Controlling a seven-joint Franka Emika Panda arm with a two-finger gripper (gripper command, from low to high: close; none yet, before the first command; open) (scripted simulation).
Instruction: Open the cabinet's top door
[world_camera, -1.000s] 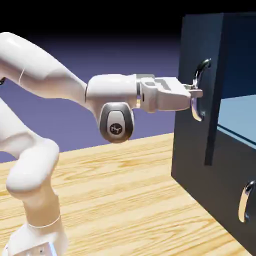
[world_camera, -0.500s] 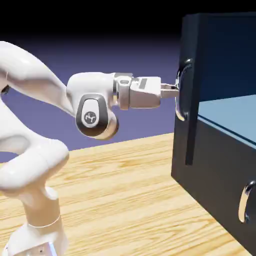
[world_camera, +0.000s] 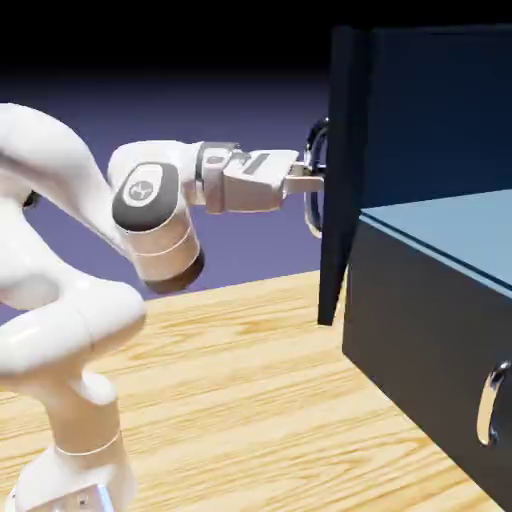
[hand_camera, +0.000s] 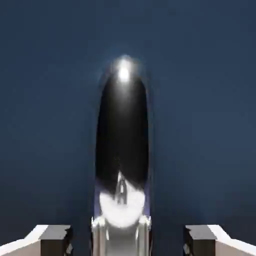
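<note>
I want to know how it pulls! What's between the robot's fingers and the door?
The door's curved handle. In the hand view it fills the gap ahead of the gripper, against the top door; the exterior view shows the gripper around it.

**My arm's look on the feed**

On my exterior view the arm (world_camera: 70, 300) was glossy white all over, built of fat rounded links that bulged like sleeves at each bend. A dark grey oval cap (world_camera: 143, 190) with a small white emblem covered one wrist joint, and the cylinder below it ended in a dark rim. Grey rings banded the wrist ahead of the boxy white hand (world_camera: 250, 182). Small greyish marks dotted the base. My hand view showed two grey finger tips (hand_camera: 55, 240) with white flanks.
</note>
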